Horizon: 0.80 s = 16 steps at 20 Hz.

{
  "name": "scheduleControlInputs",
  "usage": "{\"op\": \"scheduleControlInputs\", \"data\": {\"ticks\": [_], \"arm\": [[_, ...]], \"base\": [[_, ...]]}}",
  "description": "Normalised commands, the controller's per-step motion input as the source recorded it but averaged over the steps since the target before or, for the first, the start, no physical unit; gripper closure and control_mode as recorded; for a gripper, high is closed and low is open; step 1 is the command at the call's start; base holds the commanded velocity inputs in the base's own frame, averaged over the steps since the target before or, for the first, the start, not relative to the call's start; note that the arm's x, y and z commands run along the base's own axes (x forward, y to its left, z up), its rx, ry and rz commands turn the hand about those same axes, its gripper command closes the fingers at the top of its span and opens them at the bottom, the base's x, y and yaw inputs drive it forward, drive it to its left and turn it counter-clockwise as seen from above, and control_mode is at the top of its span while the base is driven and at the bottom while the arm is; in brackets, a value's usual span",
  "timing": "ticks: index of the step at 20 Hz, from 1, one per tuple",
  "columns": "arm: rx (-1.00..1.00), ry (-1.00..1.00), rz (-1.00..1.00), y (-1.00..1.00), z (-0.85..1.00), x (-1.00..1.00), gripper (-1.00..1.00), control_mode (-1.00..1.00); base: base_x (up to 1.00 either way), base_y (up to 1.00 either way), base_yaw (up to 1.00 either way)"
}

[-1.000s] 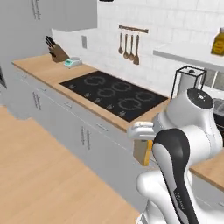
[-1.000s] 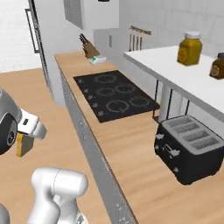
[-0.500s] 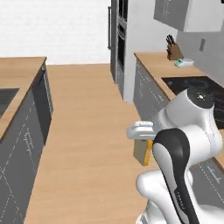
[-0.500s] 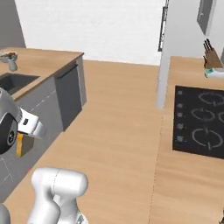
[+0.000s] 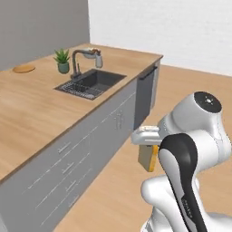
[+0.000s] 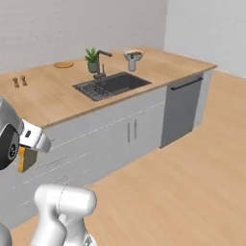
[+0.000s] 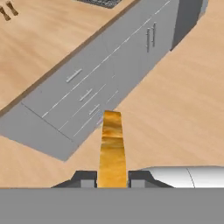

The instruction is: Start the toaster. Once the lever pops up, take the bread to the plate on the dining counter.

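Observation:
My gripper [image 7: 112, 177] is shut on the bread [image 7: 112, 146], a slice with an orange-brown crust seen edge-on between the two fingers. The held bread [image 5: 148, 158] hangs low in front of the arm, above the wood floor and beside the grey cabinets. It shows again as an orange edge [image 6: 22, 160] under the hand. The dining counter [image 5: 31, 113] is a wide light-wood top with a dark sink [image 5: 90, 83]. The round wooden plate [image 5: 23, 68] lies at its far end; the plate [image 6: 63, 64] sits left of the sink. The toaster is out of view.
A faucet [image 5: 81, 56] and a potted plant [image 5: 62, 60] stand behind the sink. A grey bowl [image 6: 133, 55] sits to their right, and two small shakers [image 6: 19, 81] to the left. Grey cabinet fronts [image 6: 115, 134] and a dishwasher [image 6: 182, 110] face the open floor.
The whole picture has swung from the stove counter across the floor to the dining counter, so the base has turned. The bread stays in the shut gripper.

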Motion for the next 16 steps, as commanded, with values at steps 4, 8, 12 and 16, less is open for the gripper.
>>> {"op": "scheduleControlInputs", "data": {"ticks": [4,8,12,16], "arm": [[0.00,0.00,0.00,0.00,0.00,0.00,1.00,1.00],[0.00,0.00,0.00,0.00,0.00,0.00,1.00,1.00],[0.00,0.00,0.00,0.00,0.00,0.00,1.00,1.00],[0.00,0.00,0.00,0.00,0.00,0.00,1.00,1.00]], "base": [[0.00,0.11,0.92],[0.00,0.53,0.80],[0.25,1.00,0.31],[0.45,1.00,0.12]]}}
